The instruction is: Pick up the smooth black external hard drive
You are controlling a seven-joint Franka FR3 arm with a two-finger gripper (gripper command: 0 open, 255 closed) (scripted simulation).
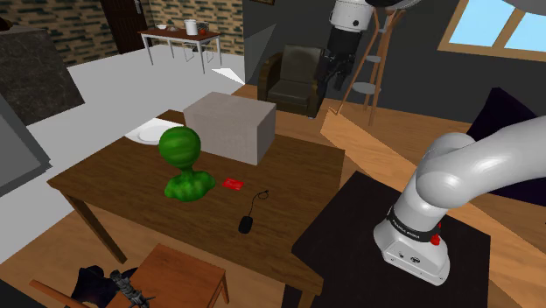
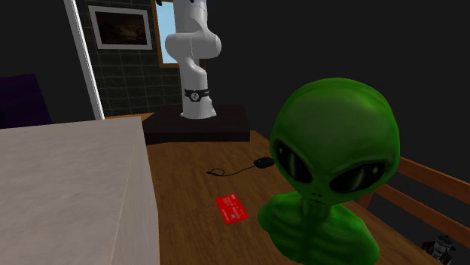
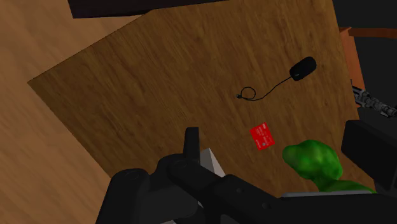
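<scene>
A green alien figure [image 1: 182,149] stood on the wooden table [image 1: 297,175]. A grey block [image 1: 229,127] rose close beside the alien. A red card [image 1: 232,184] lay near the alien, not touching it.

A white arm [image 1: 464,171] with dark joints stood beside the worktop [image 1: 289,175], bent at the elbow and reaching high above it. Its black pincer [image 1: 333,86] hung pointing down over the worktop's far side, fingers [image 3: 191,145] apart, holding nothing.
</scene>
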